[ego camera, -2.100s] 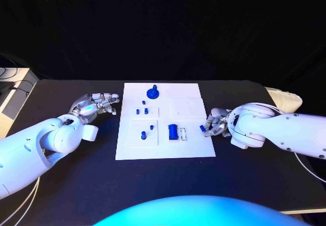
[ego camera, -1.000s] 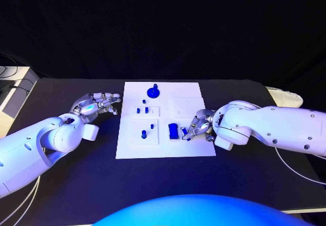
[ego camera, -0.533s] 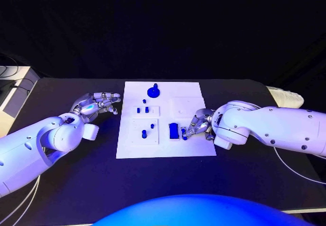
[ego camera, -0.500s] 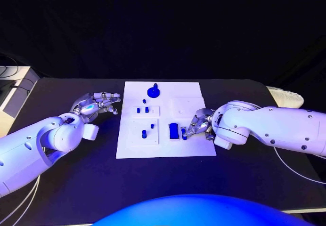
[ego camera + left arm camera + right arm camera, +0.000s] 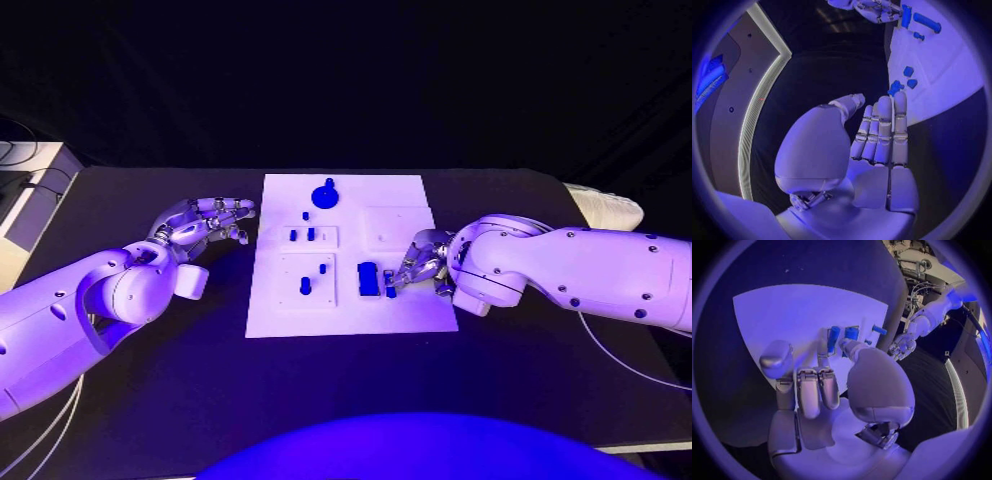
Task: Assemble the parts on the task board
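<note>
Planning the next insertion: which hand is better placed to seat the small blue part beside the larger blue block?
Right. The right hand already sits over that small blue part; the left hand hovers off the task board.

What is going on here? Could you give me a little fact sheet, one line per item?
Surface: black table
Task board: white plate in the middle of the table
Parts: small blue pieces on the board; a round knobbed one at the far end, a larger block near the right hand
Left hand: over the table beside the board's left edge, holding nothing, fingers partly bent and close together
Right hand: at the board's right side, pinching a small blue part beside the block
</note>
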Robot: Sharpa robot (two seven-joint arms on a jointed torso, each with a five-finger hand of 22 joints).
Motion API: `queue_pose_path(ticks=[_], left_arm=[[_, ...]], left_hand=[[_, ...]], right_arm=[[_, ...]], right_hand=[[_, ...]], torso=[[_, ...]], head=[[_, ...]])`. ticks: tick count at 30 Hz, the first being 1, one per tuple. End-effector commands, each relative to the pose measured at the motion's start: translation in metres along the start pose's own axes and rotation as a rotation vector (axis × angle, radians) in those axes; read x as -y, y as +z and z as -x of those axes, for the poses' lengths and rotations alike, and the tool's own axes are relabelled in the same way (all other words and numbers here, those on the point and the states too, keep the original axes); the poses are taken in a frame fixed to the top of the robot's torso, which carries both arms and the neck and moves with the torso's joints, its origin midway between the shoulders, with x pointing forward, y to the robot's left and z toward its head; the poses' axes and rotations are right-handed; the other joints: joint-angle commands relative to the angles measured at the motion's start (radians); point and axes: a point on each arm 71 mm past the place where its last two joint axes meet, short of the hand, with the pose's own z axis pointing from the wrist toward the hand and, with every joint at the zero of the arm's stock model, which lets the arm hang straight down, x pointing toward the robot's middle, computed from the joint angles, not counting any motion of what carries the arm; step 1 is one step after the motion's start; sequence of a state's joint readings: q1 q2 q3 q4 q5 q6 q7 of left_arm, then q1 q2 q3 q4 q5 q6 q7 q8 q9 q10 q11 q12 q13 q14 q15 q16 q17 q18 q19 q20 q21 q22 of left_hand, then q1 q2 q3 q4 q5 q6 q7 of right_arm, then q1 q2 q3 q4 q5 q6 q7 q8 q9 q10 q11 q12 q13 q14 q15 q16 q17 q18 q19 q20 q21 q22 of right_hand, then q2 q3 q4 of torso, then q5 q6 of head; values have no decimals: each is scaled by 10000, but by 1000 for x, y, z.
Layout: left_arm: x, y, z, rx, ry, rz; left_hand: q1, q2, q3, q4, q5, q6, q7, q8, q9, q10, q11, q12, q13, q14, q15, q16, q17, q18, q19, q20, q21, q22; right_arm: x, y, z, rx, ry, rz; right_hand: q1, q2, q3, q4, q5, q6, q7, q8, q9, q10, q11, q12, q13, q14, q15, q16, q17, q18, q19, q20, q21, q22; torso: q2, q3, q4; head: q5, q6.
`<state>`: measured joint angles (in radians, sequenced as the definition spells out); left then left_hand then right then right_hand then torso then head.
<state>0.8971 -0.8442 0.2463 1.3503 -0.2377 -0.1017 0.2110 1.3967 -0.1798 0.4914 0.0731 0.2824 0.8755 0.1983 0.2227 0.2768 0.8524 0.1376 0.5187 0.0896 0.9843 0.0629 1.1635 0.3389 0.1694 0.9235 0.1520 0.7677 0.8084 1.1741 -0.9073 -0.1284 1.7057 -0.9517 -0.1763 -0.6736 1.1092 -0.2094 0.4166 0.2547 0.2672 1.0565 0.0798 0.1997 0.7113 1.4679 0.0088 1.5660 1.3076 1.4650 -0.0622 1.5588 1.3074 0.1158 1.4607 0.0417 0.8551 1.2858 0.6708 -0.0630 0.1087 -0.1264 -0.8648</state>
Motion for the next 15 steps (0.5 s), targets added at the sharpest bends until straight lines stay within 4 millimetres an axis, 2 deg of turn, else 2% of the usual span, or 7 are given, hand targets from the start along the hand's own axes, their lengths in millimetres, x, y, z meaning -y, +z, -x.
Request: queue_pose_path(ticks=[1, 2, 5, 10, 11, 12, 15], left_arm=[[1, 0, -3, -203, -19, -58], [1, 0, -2, -199, -16, -53], [1, 0, -2, -207, -10, -41], [1, 0, -2, -208, 8, -38], [1, 0, -2, -207, 9, -41], [1, 0, -2, -205, 11, -44], [1, 0, -2, -201, 13, -56]], left_hand=[[7, 88, 16, 61, 40, -51, -14, 16, -17, -59, 27, 48, -14, -50, 25, -22, 10, 137, 4, 56, -47, -15], [7, 88, 16, 61, 40, -51, -14, 16, -17, -59, 27, 48, -14, -50, 25, -22, 10, 137, 4, 56, -47, -15], [7, 88, 16, 61, 40, -51, -14, 16, -17, -59, 27, 48, -14, -50, 25, -22, 10, 137, 4, 56, -47, -15], [7, 88, 16, 61, 40, -51, -14, 16, -17, -59, 27, 48, -14, -50, 25, -22, 10, 137, 4, 56, -47, -15], [7, 88, 16, 61, 40, -51, -14, 16, -17, -59, 27, 48, -14, -50, 25, -22, 10, 137, 4, 56, -47, -15], [7, 88, 16, 61, 40, -51, -14, 16, -17, -59, 27, 48, -14, -50, 25, -22, 10, 137, 4, 56, -47, -15], [7, 88, 16, 61, 40, -51, -14, 16, -17, -59, 27, 48, -14, -50, 25, -22, 10, 137, 4, 56, -47, -15]], right_arm=[[-2, -1, 0, 174, -176, 336], [-2, -1, 0, 133, -185, 441], [-1, -4, -1, 49, -182, 658], [3, -9, -3, -135, -149, 1008], [4, -10, -3, -164, -151, 1050], [4, -11, -3, -205, -159, 1095], [7, -13, -4, -352, -221, 1159]], right_hand=[[-125, -78, -165, 133, -70, 59, -4, 33, 13, 1029, -60, 48, 2632, 975, -1, 5, 2248, -80, 22, 4, -73, -20], [-128, -180, -412, 245, 323, 54, -12, 48, 31, 1029, -67, 48, 2632, 975, -8, 3, 2245, -83, 30, -5, -80, -15], [-137, -229, -541, 285, 324, 54, -15, 55, 38, 1029, -68, 48, 2632, 975, -9, 4, 2246, -84, 33, -7, -89, -14], [-35, -197, -1079, 333, -127, 157, -77, 176, 104, 1029, -118, 48, 2632, 983, -46, 14, 2281, -86, 56, -31, -79, 9], [-1, -173, -1195, 336, -238, 170, -88, 203, 118, 1029, -130, 48, 2632, 983, -54, 14, 2282, -87, 61, -38, -79, 13], [119, -128, -1483, 336, -556, 217, -123, 279, 156, 1029, -155, 48, 2632, 985, -77, 18, 2294, -89, 73, -54, -65, 28], [352, -5, -1846, 331, -791, 259, -159, 380, 201, 1029, -184, 48, 2632, 988, -100, 22, 2307, -89, 82, -74, -85, 35]], torso=[[-1, -5, 15], [-2, -4, 13], [-2, -1, 7], [-2, 5, 5], [-3, 9, 1], [-6, 9, -4], [-5, 10, -12]], head=[[2, -13], [7, -13], [36, -22], [62, -27], [66, -24], [70, -27], [77, -30]])
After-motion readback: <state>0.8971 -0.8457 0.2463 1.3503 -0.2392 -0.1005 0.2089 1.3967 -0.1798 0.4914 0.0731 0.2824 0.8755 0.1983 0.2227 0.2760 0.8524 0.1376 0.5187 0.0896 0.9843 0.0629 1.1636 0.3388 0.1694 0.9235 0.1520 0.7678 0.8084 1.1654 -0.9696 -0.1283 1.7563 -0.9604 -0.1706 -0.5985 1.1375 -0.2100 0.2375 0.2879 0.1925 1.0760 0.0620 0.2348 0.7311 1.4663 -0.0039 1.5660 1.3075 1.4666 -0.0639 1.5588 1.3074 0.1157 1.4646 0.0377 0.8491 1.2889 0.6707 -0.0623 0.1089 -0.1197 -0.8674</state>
